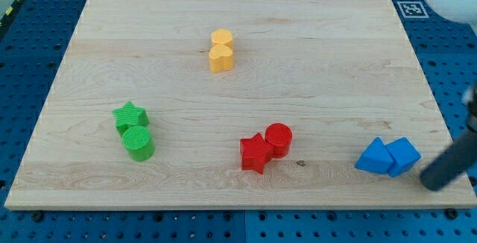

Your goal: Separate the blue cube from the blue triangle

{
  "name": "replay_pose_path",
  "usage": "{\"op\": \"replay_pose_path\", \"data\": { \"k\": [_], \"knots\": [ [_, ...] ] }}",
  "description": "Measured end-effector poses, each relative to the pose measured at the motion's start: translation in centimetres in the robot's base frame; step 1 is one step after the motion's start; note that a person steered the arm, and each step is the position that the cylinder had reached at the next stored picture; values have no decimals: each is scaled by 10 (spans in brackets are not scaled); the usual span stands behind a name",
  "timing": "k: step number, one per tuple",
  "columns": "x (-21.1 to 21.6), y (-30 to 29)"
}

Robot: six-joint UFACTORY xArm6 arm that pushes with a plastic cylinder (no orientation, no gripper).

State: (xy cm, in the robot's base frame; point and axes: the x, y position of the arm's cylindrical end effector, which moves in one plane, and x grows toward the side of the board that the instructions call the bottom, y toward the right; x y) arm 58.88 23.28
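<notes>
My tip (433, 181) sits just right of blue cube (403, 156), touching blue triangle (374, 156).

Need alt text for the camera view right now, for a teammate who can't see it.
My tip sits just to the view's right of the blue cube, which touches the blue triangle near the wooden board's bottom-right corner. Elsewhere sit touching pairs: two red blocks, two green blocks, two yellow blocks.

Lab: blue pegboard bench (313, 228), fiducial tag (409, 8)
</notes>
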Motion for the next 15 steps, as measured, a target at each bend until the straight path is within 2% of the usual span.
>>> {"op": "replay_pose_path", "data": {
  "k": [1,2,3,4,7,8,11,13,15],
  "knots": [
    [-12,-26],
    [-42,-36],
    [-51,-16],
    [-67,-20],
    [-76,-26],
    [-76,-48],
    [-118,-73],
    [-100,-64],
    [-101,-86]
  ]
}}
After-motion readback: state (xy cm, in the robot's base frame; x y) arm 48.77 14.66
